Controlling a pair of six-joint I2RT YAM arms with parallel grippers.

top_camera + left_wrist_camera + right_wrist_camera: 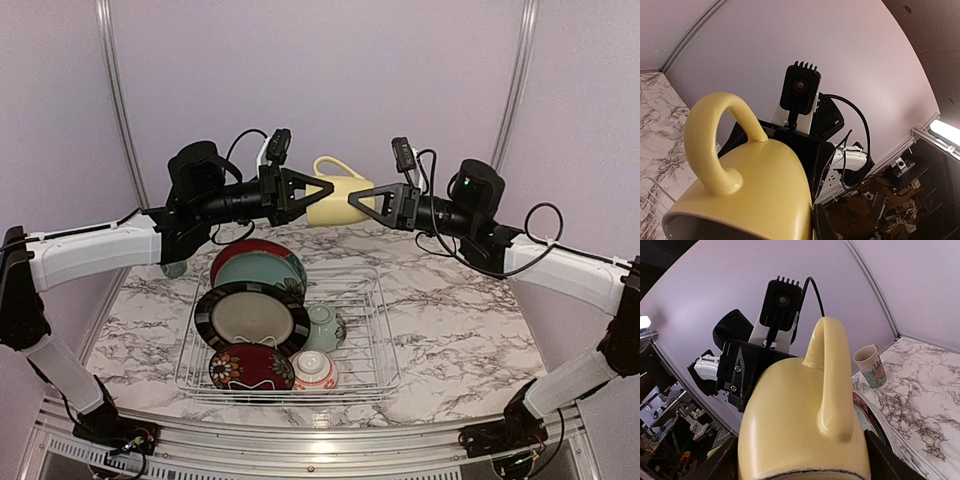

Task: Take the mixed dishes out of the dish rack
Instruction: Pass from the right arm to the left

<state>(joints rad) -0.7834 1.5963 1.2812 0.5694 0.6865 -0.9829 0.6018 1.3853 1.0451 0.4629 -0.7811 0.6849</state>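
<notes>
So the left tool (327, 189) is pinching the yellow cup (338, 207) at its rim from 9 o'clock, and the right tool (353, 203) is clamped around its body from 3 o'clock. The cup hangs in midair, 12 o'clock of the dish rack (386, 335) on the surface (470, 330).

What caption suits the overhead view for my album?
Left end effector and right end effector meet at a yellow cup above the dish rack.

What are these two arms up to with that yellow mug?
Two robot arms are emptying a dish rack. Both hold the yellow cup in mid-air between them: the right gripper around its body, the left gripper apparently pinching its rim. Four plates and two bowls sit in the rack.
</notes>
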